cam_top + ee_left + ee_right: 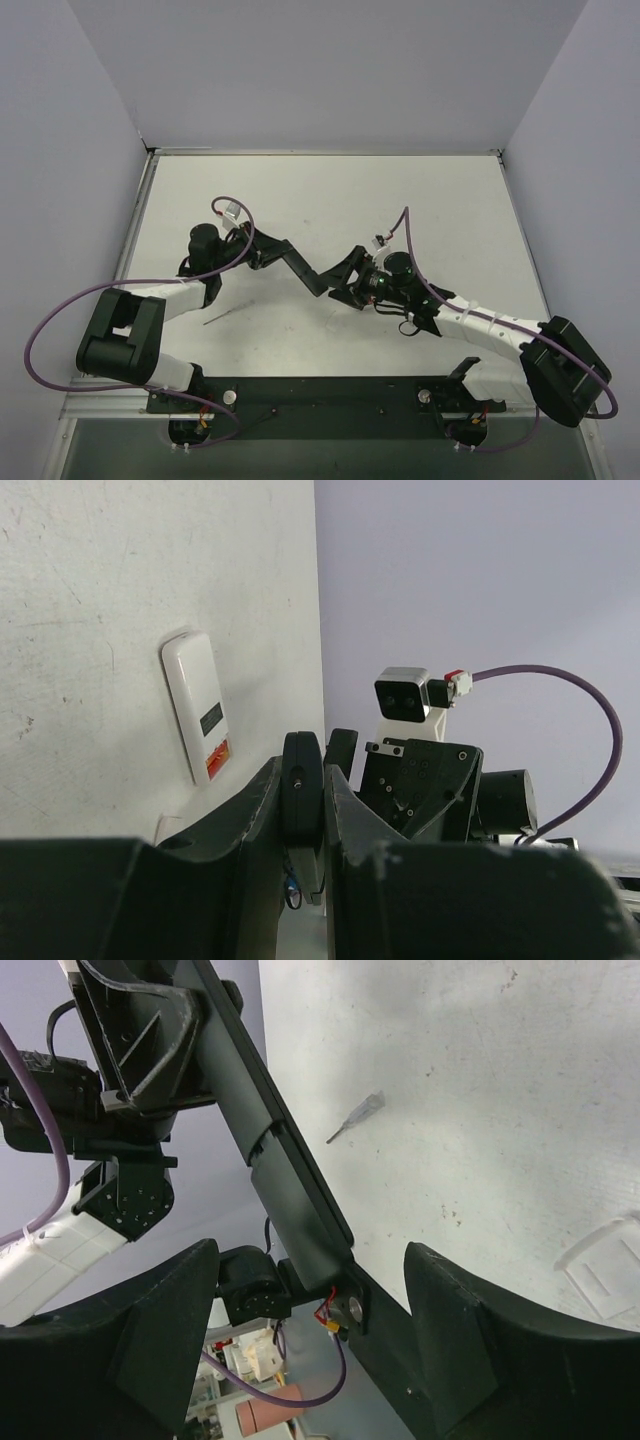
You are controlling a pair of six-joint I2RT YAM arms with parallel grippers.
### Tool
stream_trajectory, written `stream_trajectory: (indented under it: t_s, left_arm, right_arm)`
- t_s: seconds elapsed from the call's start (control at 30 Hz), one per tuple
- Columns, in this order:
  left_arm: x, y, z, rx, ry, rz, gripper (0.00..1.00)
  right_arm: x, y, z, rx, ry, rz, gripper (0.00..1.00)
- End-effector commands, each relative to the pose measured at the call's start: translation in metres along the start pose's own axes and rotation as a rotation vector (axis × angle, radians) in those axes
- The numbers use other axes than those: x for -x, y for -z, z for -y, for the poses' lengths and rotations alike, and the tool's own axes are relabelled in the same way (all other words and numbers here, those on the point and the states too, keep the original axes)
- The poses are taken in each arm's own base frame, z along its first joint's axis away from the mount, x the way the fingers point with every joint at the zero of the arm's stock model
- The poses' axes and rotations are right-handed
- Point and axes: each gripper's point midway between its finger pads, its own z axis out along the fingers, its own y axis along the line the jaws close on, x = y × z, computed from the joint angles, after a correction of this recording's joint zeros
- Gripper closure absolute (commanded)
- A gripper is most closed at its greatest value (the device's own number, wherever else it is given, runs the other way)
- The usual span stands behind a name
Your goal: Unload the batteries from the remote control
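Top view: remote (pixel 298 265), a slim black bar, held above the middle of the table (pixel 450 200), a little toward the left edge, slanting from far-left to near-right. Left gripper (pixel 262 248) clenched on its far-left end; right gripper (pixel 337 280) at its near-right end. Thin grey sliver (pixel 220 316) lying toward the left and near edges. Left wrist view: fingers (pixel 255 810) pressed on both faces of the remote, seen edge-on; white oblong device (pixel 198 705) with a dark window and orange label lying flat on the table beyond. Right wrist view: fingers (pixel 170 1330) spread wide, straddling the remote with a gap on each side; clear plastic piece (pixel 605 1265) on the table at right. Batteries: not discernible in any view.
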Motion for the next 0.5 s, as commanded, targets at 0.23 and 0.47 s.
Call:
stream_trajectory:
  t_s: [0.23,0.47]
  left_arm:
    - [-0.010,0.003,0.025,-0.089,-0.063,-0.029,1.00]
    - [-0.009,0.003,0.030,-0.102,-0.062,-0.027,1.00]
  right_arm:
    - [0.015,-0.019,-0.037,0.079,0.017,-0.002,0.33]
    - [0.012,-0.027,-0.030,0.079,0.010,-0.023,0.40]
